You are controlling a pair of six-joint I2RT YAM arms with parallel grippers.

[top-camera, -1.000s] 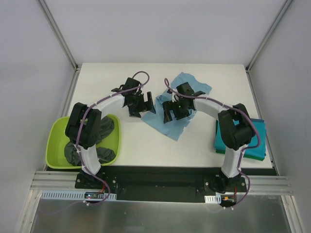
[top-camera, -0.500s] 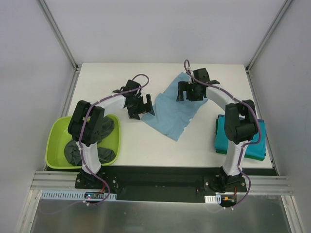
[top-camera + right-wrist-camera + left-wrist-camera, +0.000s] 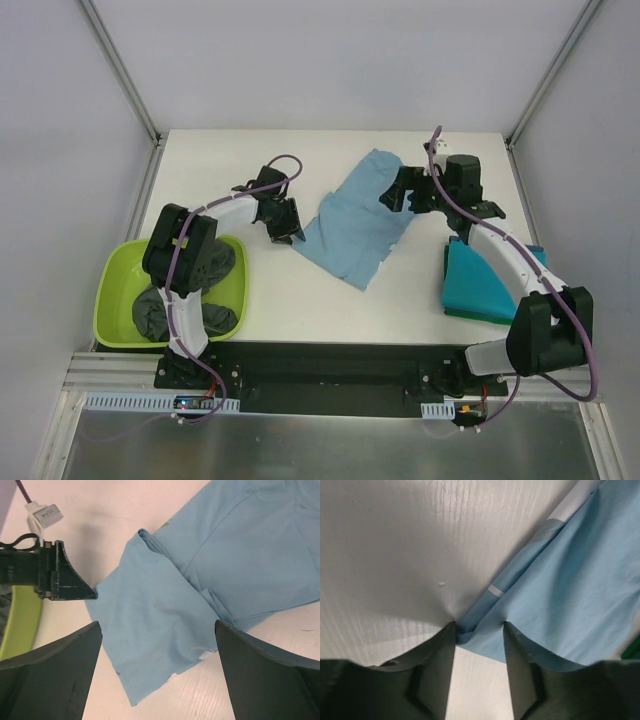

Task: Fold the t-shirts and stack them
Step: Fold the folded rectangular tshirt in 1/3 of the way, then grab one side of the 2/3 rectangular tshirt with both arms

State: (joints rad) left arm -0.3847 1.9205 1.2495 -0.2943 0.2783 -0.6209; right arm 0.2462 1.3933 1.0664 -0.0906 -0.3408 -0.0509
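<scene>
A light blue t-shirt [image 3: 355, 220] lies crumpled in the middle of the table, also in the wrist views [image 3: 560, 580] [image 3: 200, 570]. My left gripper [image 3: 287, 228] is down at its left corner. Its fingers [image 3: 445, 650] stand narrowly apart with the bunched corner between the tips [image 3: 480, 625]. My right gripper [image 3: 398, 192] hangs wide open above the shirt's right side, nothing between its fingers [image 3: 157, 624]. A folded teal t-shirt [image 3: 490, 285] lies at the right edge. Dark grey t-shirts [image 3: 210, 265] lie in the tub.
The lime-green tub [image 3: 115, 290] sits at the front left beside my left arm, its rim also in the right wrist view [image 3: 17, 620]. A white cable plug [image 3: 45, 514] sits on my left arm's wrist. Grey walls and rails close in the table.
My right arm has lifted up and to the right, still above the light blue shirt. My left gripper has narrowed around the shirt's left corner.
</scene>
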